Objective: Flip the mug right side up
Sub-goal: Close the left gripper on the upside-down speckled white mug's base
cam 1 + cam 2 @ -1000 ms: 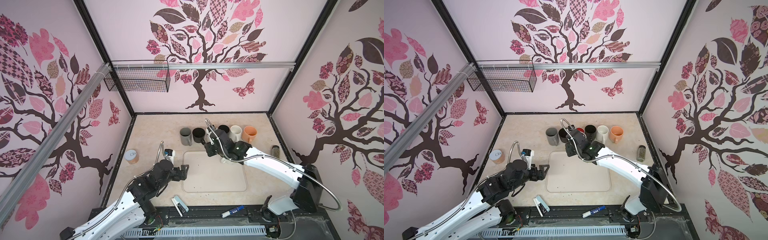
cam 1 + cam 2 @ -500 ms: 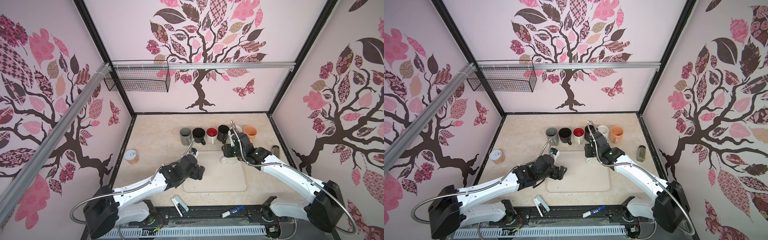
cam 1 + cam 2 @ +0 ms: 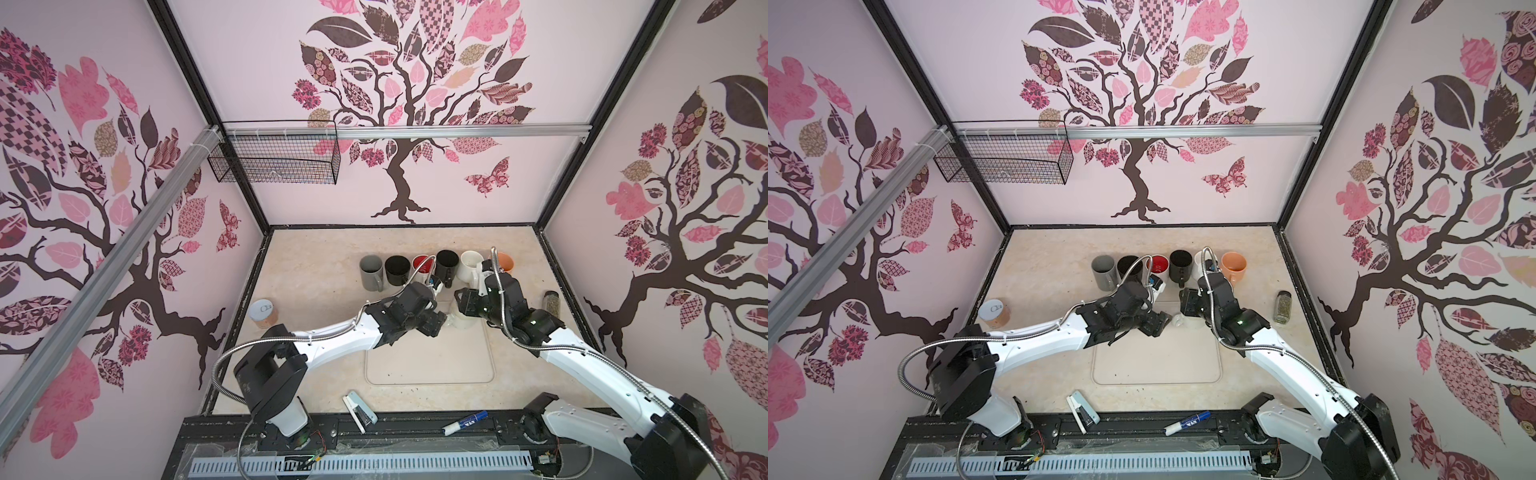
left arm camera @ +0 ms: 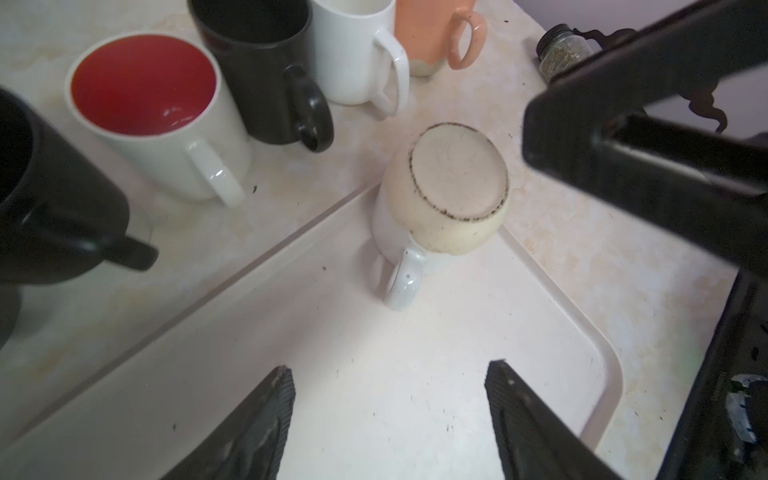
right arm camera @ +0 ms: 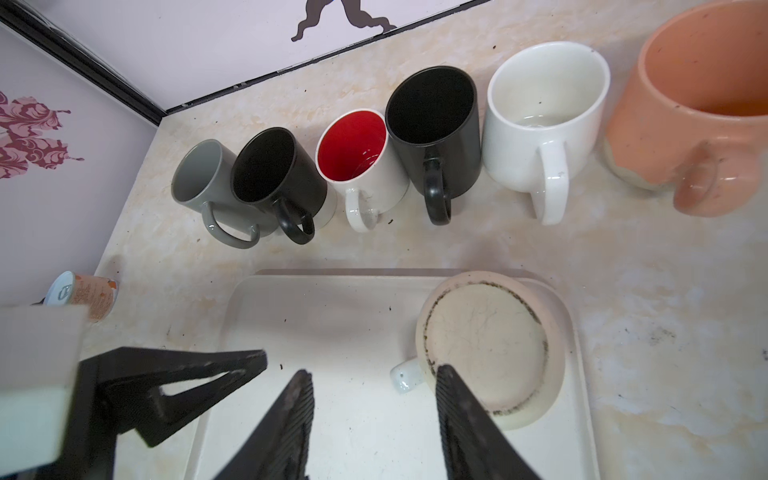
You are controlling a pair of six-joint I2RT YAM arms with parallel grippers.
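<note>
The mug (image 4: 449, 187) is cream-white and stands upside down, base up, in the far right corner of the beige tray (image 4: 374, 324); its handle points toward the tray's middle. It also shows in the right wrist view (image 5: 486, 345) and, partly, in both top views (image 3: 462, 323) (image 3: 1177, 320). My left gripper (image 4: 390, 368) is open over the tray, a short way from the handle, with nothing between its fingers. My right gripper (image 5: 372, 371) is open just above the mug, one finger crossing the base in view. In a top view the left gripper (image 3: 436, 327) and right gripper (image 3: 461, 302) flank the mug.
Several upright mugs line the back: grey (image 3: 370, 272), black (image 3: 397, 270), red-lined (image 5: 353, 145), black, white (image 5: 544, 120), orange (image 5: 702, 91). A spice jar (image 3: 550, 301) stands right, a can (image 3: 262, 313) left. A stapler (image 3: 359, 411) and marker (image 3: 465, 422) lie at the front.
The left arm has reached from the near left across the tray toward its far right corner, its jaws narrowing a little. The right gripper has moved right from the mug row to above the overturned mug.
</note>
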